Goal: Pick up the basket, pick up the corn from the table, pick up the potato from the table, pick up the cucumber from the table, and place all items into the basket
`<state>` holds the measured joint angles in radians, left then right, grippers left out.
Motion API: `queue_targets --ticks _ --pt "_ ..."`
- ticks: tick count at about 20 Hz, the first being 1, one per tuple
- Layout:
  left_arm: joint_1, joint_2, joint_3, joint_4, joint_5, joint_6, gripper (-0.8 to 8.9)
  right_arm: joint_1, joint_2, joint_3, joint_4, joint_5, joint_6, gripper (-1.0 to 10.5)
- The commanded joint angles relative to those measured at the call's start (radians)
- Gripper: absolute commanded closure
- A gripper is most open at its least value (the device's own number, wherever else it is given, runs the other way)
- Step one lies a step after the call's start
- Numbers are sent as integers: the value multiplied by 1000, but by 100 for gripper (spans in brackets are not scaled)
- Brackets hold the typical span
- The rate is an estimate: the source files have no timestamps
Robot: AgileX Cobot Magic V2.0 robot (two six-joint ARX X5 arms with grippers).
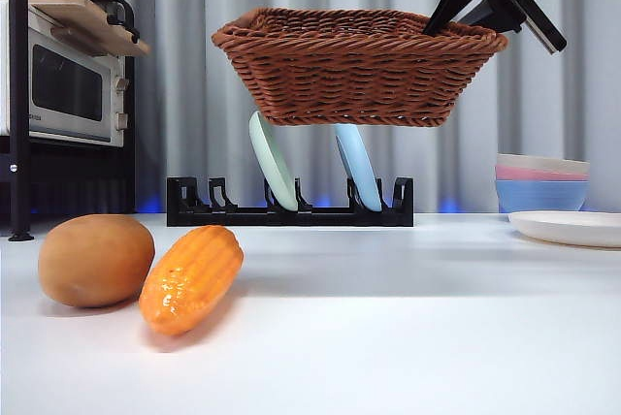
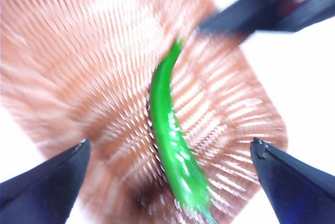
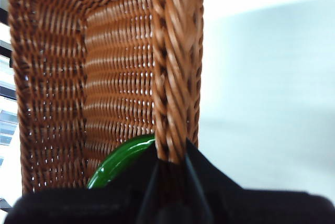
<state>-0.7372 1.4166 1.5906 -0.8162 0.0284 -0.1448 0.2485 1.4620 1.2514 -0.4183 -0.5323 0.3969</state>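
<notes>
The right claw (image 1: 441, 19) grips the stiff brown woven wicker basket (image 1: 359, 66) by its rim, aloft. The left claw (image 2: 167, 182) hovers released above it. The glossy orange corn cob (image 1: 191, 277) looks light but slippery; take it mid-body.

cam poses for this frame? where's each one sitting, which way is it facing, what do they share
Front: low, at table height, looking level across the table; the basket is held aloft, potato and corn below; the right gripper is on its rim.
Left wrist: above the basket, looking down at the cucumber; the left gripper has its jaws apart.
Right wrist: at the rim, looking along the basket; the right gripper is clamped on the wicker.
Shared: basket in all; cucumber in both wrist views.
</notes>
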Motion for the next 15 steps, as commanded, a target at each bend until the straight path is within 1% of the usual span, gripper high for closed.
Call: queue_targets --ticks 1,2,3,5,6,7,8,11,14,15 --pt "-3 -98 28 -117 -3 41 302 -1 -13 2 21 -11 13 954" --pt "-3 -141 28 -171 -14 45 302 -5 -13 2 21 -12 13 954" --pt "-2 -174 28 -242 -55 45 302 -7 -13 2 21 -11 13 954" --pt "-2 -224 25 -389 -170 39 302 -7 -13 2 22 -11 12 954" --pt "-2 -243 17 -439 -213 29 302 -7 -13 2 21 -11 9 954" --pt "-2 -263 -3 -465 -219 11 302 -7 -13 2 21 -11 5 954" --pt "-3 -283 -33 -470 -217 -6 302 -7 -13 2 21 -12 5 954" --pt "-3 -352 -215 -425 -220 -89 302 -7 -13 2 21 -12 5 954" --pt "-2 -374 -428 -316 -210 -164 302 -8 -13 2 21 -12 5 954" --pt "-2 -368 -482 -265 -204 -176 302 -11 -13 2 21 -12 5 954"
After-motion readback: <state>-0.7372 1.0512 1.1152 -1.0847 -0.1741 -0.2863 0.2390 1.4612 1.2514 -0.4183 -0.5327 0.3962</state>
